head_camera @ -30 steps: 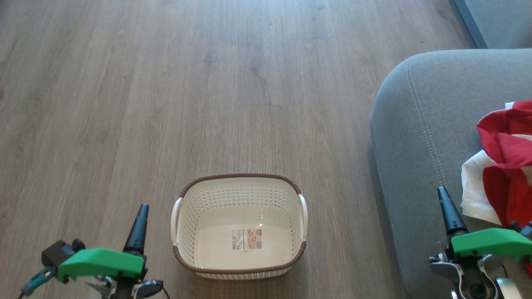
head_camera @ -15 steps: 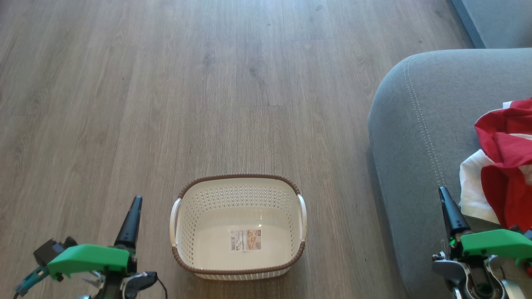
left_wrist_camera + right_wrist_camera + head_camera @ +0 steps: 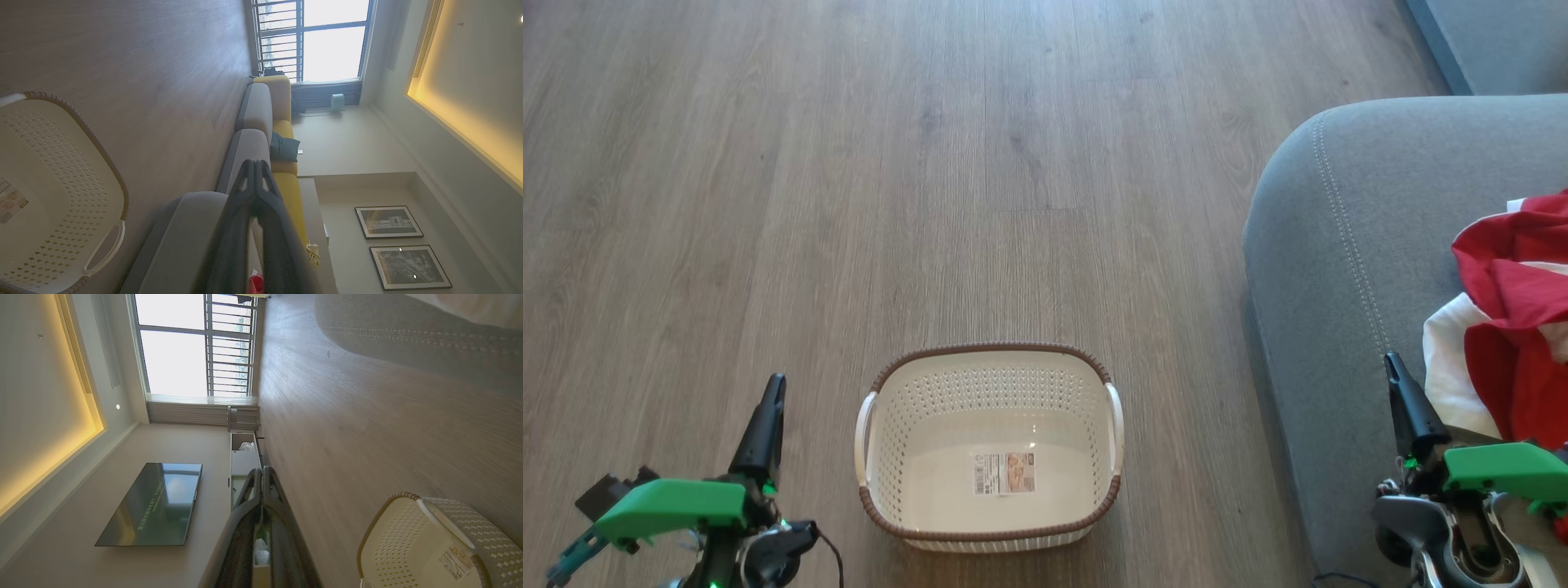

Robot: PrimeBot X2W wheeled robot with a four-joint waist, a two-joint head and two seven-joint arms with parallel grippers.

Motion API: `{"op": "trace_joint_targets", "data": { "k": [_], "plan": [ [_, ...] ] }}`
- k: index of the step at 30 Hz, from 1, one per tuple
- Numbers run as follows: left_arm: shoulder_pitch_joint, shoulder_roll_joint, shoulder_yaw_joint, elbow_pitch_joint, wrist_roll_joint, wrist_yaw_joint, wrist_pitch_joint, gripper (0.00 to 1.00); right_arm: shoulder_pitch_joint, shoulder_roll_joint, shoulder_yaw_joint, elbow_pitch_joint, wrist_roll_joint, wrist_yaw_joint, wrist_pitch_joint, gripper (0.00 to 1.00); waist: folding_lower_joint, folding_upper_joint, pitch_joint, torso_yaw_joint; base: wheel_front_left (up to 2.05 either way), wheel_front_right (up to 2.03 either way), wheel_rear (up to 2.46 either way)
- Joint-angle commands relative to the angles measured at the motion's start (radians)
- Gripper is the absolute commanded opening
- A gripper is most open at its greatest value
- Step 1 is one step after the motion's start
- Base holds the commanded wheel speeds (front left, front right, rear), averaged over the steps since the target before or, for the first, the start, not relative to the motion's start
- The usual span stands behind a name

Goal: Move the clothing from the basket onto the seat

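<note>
Inside the basket (image 3: 988,382) in front of me, a paper sticker (image 3: 1005,473) lies on its bottom. It carries a barcode and small print too fine for me to read. The television (image 3: 155,504) on the wall shows one pale line of characters, sideways in my right wrist view, and I cannot read it either.

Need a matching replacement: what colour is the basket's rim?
Brown, woven-looking, on the white basket; head view shows it best.
</note>
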Motion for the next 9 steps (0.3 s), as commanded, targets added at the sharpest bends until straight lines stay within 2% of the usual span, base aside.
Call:
{"op": "trace_joint_targets", "data": {
  "k": [1, 9],
  "plan": [
    [-0.054, 0.012, 0.041, -0.027, -0.035, -0.012, 0.011, 0.00, -0.050, 0.003, 0.014, -0.038, 0.036, 0.008, 0.016, 0.00, 0.0000, 0.0000, 0.000, -0.001, 0.00, 0.00, 0.00],
    [-0.059, 0.010, 0.051, -0.024, -0.067, -0.019, 0.022, 0.00, -0.053, 0.005, 0.011, -0.039, 0.070, 0.008, 0.025, 0.00, 0.0000, 0.0000, -0.001, -0.002, 0.00, 0.00, 0.00]
  ]
}}
